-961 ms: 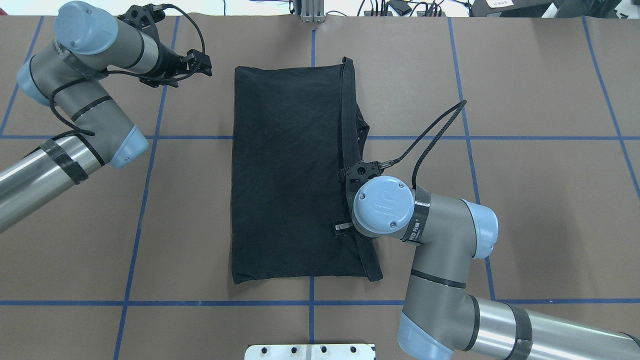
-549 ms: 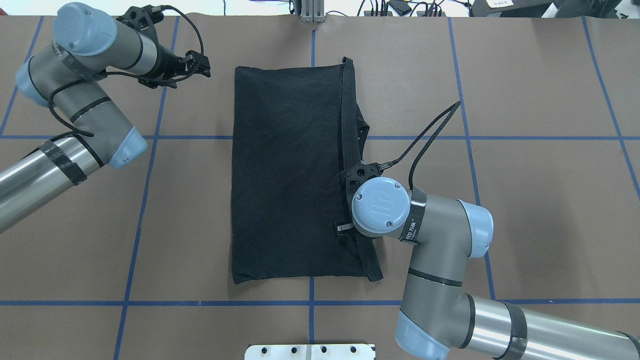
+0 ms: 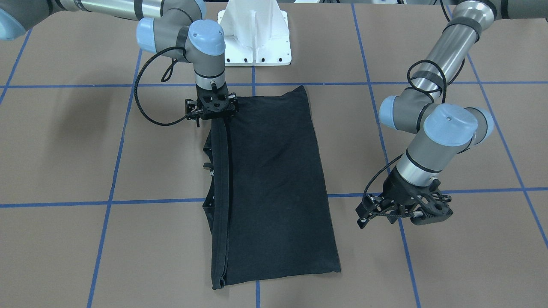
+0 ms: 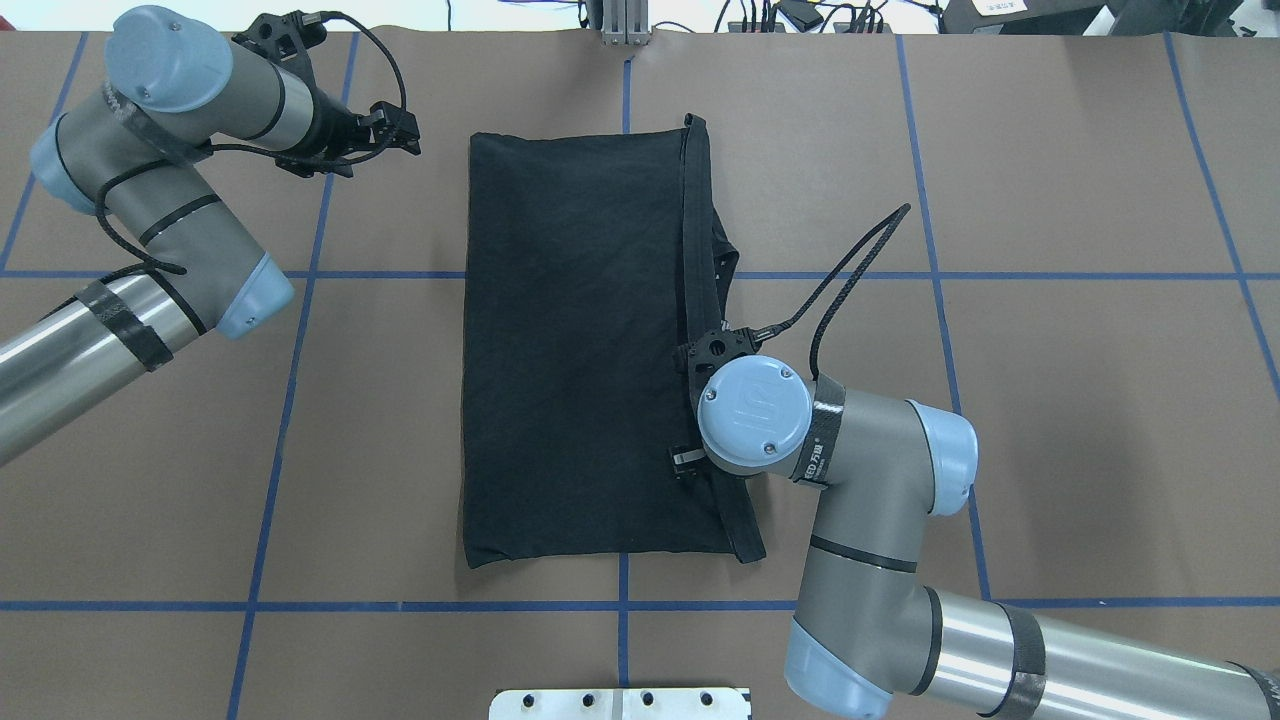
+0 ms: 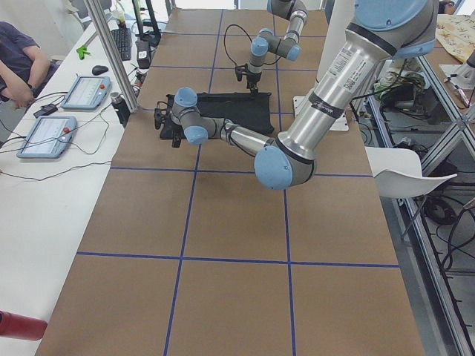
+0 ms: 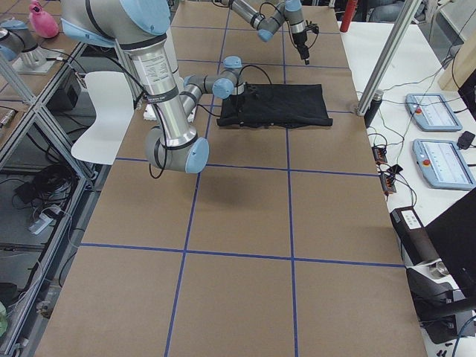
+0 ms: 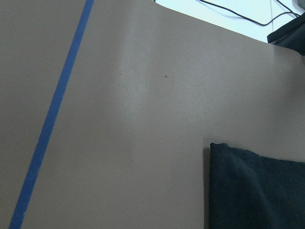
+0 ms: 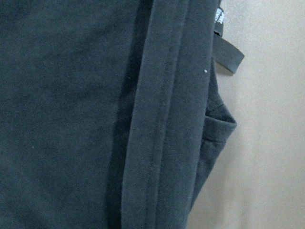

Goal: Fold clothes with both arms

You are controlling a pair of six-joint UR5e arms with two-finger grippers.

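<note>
Right arm point(image 4: 868, 470) farther over folded T-shirt point(image 4: 575, 340)

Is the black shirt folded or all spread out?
Folded: the T-shirt lies as a narrow rectangle, with a folded-over edge along one long side.

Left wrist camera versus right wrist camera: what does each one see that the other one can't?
Only the left wrist view shows a blue tape line and a white surface beyond the table edge. Only the right wrist view shows the T-shirt with its long stitched hem band and what looks like a small white tag, up close. Both show black shirt cloth lying on the brown table.
</note>
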